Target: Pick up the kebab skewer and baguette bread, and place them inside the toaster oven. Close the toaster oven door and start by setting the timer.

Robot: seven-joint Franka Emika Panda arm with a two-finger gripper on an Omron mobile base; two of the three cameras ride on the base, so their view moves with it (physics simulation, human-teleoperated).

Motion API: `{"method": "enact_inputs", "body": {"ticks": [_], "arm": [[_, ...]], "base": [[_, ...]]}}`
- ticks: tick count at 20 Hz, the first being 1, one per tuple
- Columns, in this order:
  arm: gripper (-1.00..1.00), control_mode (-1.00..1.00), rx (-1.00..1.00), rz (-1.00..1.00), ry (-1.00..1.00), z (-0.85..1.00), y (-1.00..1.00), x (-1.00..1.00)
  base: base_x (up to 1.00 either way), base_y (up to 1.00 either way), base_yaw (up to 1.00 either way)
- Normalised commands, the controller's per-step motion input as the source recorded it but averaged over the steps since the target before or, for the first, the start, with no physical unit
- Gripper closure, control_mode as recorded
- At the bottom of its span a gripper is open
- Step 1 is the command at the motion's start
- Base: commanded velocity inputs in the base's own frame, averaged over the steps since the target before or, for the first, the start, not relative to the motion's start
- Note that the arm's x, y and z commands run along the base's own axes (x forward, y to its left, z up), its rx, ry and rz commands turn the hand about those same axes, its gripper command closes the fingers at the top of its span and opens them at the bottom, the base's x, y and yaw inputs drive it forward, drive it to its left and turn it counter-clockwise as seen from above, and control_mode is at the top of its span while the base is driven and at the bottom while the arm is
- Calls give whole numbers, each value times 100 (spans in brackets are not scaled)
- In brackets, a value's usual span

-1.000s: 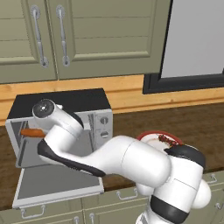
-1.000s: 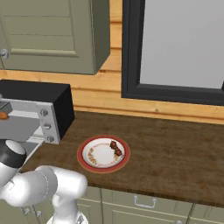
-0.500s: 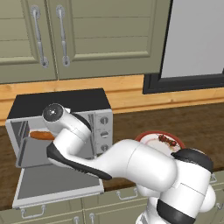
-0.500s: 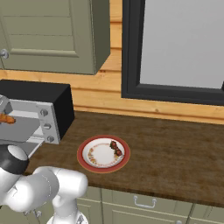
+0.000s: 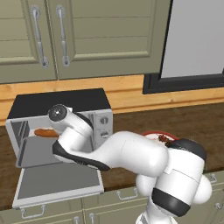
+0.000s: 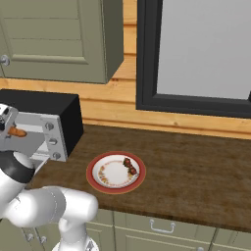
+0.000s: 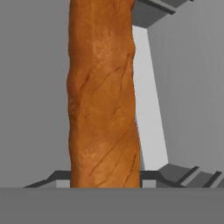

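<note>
Jaws clamped on baguette (image 7: 103,96), carried inside open oven (image 5: 61,105) for loading; skewer (image 6: 130,166) waits on plate (image 6: 98,180), right on desk (image 6: 196,171).

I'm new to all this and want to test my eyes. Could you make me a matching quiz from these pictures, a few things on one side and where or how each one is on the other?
Things:
1. baguette bread
2. kebab skewer
3. toaster oven door
4. plate

States or places:
A. folded down, wide open
B. lying on the red-rimmed plate
C. inside the toaster oven
D. on the wooden counter, right of the oven

Pairs: 1-C, 2-B, 3-A, 4-D
</note>
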Motion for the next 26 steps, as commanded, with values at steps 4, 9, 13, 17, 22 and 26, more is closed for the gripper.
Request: {"method": "enact_inputs", "body": {"ticks": [4, 9, 13, 17, 22, 26], "arm": [[100, -100, -2, 0, 1, -1, 14, 34], [100, -100, -1, 0, 7, -9, 13, 14], [100, -100, -1, 0, 4, -39, 0, 0], [100, -100, -5, 0, 0, -53, 0, 7], [-100, -100, -3, 0, -1, -25, 0, 10], [-100, -100, 0, 0, 0, 0, 0, 0]], "base": [[0, 0, 0], [0, 0, 0], [0, 0, 0], [0, 0, 0], [0, 0, 0], [0, 0, 0]]}}
